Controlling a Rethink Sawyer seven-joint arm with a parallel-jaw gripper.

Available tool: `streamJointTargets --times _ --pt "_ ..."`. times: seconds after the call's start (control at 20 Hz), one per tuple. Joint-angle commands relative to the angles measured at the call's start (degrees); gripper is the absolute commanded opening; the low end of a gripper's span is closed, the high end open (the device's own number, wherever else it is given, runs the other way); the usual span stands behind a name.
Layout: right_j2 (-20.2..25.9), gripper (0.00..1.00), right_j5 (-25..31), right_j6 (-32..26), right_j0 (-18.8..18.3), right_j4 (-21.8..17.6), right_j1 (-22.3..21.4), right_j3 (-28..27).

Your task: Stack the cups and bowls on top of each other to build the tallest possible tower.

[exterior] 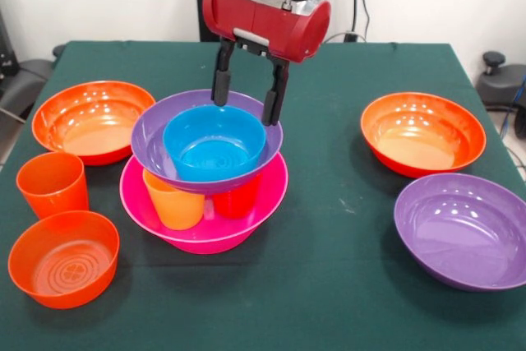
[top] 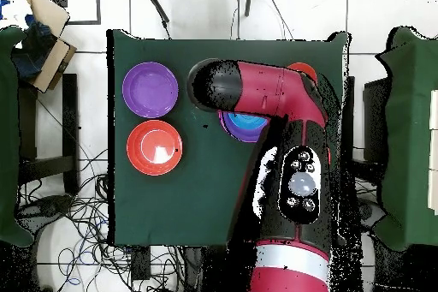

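The tower stands mid-table: the big pink bowl (exterior: 205, 223) holds a yellow-orange cup (exterior: 174, 200) and a red cup (exterior: 238, 200). A purple bowl (exterior: 149, 136) rests on those cups, with the small blue bowl (exterior: 214, 144) inside it. My gripper (exterior: 244, 110) is open and empty, its fingertips (exterior: 219, 96) hanging at the far rims of the blue and purple bowls. In the overhead view the arm hides the gripper and most of the tower; only part of the blue bowl (top: 248, 122) shows.
An orange cup (exterior: 53, 182) and the small orange bowl (exterior: 63, 259) stand at the front left. A wide orange bowl (exterior: 92, 119) lies behind them. Another wide orange bowl (exterior: 422, 132) (top: 154, 146) and a purple bowl (exterior: 464, 229) (top: 150, 89) lie at the right.
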Motion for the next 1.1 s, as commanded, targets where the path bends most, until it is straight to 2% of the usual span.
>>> streamJointTargets --times 0.05,0.5,0.95,1.1 --pt "2.8 1.00 7.5 -0.7 1.4 -2.7 4.0 -0.6" --pt "3.0 1.00 7.7 -1.1 1.2 -2.5 3.9 -0.5" --pt "4.0 1.00 12.9 -2.7 0.2 -1.1 1.8 -0.9" --pt "4.3 1.00 12.5 -2.0 0.3 -0.6 0.3 1.1"
